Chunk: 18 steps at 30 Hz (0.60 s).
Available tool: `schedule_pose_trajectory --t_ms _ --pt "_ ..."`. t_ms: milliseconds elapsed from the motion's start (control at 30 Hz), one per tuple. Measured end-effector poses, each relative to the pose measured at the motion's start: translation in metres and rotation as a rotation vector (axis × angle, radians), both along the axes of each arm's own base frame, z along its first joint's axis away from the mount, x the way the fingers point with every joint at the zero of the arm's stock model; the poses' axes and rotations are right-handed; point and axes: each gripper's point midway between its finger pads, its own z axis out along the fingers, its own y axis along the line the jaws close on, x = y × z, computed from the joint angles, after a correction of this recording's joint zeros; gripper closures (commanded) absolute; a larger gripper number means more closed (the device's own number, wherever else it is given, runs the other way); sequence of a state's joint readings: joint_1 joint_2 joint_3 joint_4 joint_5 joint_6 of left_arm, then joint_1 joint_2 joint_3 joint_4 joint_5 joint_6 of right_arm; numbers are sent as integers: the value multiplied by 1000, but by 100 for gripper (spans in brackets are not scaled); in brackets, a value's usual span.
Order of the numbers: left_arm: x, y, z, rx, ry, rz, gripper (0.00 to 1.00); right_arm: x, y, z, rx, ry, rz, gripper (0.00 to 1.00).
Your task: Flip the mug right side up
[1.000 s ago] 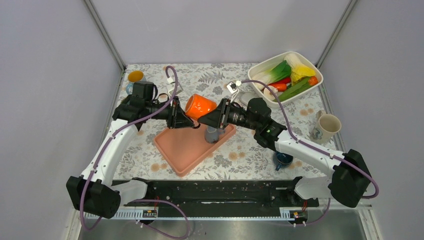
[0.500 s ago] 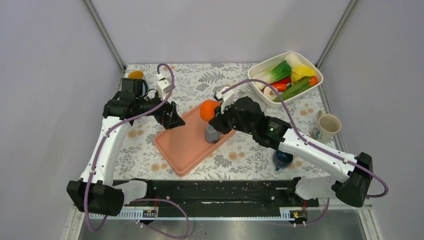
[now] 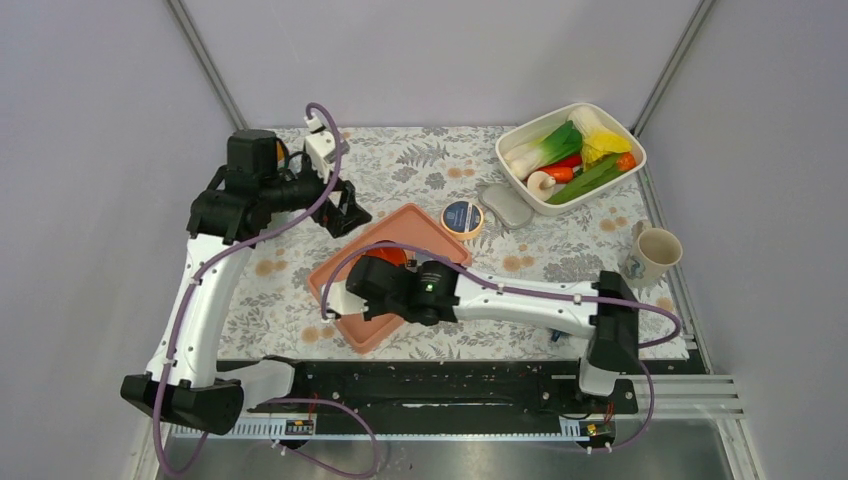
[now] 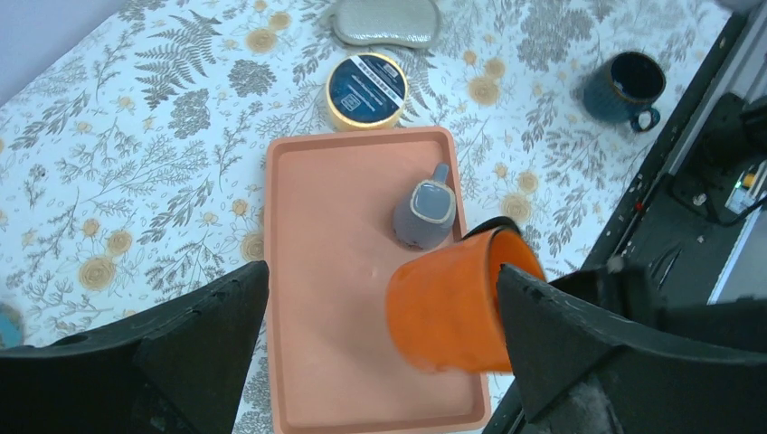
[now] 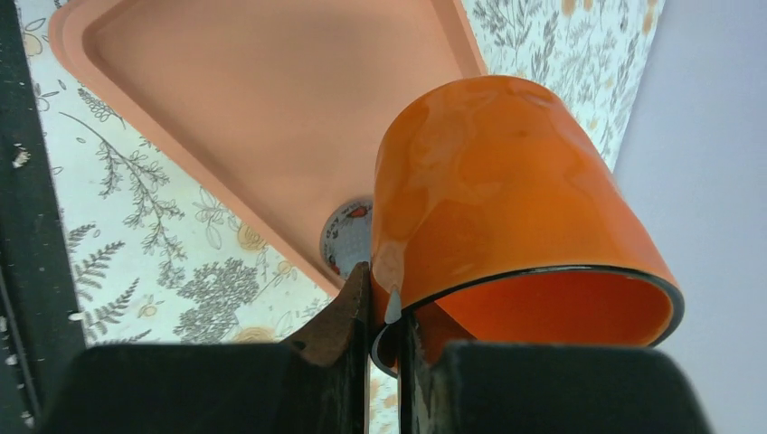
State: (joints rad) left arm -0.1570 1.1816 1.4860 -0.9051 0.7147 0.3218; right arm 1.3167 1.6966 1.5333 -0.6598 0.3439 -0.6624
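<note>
The mug (image 4: pixel 452 303) is orange and hangs tilted on its side above the salmon tray (image 4: pixel 335 271), its mouth turned toward the right arm. My right gripper (image 5: pixel 384 289) is shut on the mug (image 5: pixel 488 199), one finger inside the wall at the rim and one outside. From above, only a sliver of the mug (image 3: pixel 393 257) shows behind the right gripper (image 3: pixel 388 280) over the tray (image 3: pixel 340 300). My left gripper (image 4: pixel 382 271) stands wide open and holds nothing, looking down on the mug from a distance; the top view has the left gripper (image 3: pixel 345 210) at the tray's back-left corner.
A small grey cup (image 4: pixel 423 212) stands on the tray beside the mug. Behind the tray lie a blue-lidded tin (image 3: pixel 461 217) and a grey pouch (image 3: pixel 505 205). A white bin of vegetables (image 3: pixel 570 155) sits back right, a beige mug (image 3: pixel 655 252) at right, a dark blue cup (image 4: pixel 624 81) near the front.
My left gripper opened, let go of the mug and drew back to the back left. The right arm swung the mug down and toward the front, over the tray's near half.
</note>
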Motion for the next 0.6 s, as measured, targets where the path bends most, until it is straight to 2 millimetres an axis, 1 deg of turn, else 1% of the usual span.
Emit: schedule_pose_trajectory --t_ms 100,167,233,300,333,400,467,533,600 --pt "-7 -19 -5 42 -20 -60 3 2 17 -8 -93 -41 51 100" --pt "-10 -32 -17 101 -35 -99 8 7 22 -9 -136 -70 62 100" --pt "-11 -39 -33 166 -37 -116 12 11 23 -9 -164 -90 62 100" --pt "-8 -36 -54 240 -27 -106 16 14 22 -8 -188 -106 58 100" --pt "-4 -30 -67 289 -20 -88 17 15 22 -8 -196 -111 56 100" --pt "1 -22 -84 355 -10 -64 20 16 18 -7 -211 -122 50 100" --pt "4 -15 -101 419 7 -47 28 18 17 -5 -219 -130 48 100" --pt "6 -16 -108 451 1 -47 36 20 20 -4 -218 -139 44 100" --pt "7 -18 -114 478 -9 -53 49 21 21 -5 -222 -145 43 100"
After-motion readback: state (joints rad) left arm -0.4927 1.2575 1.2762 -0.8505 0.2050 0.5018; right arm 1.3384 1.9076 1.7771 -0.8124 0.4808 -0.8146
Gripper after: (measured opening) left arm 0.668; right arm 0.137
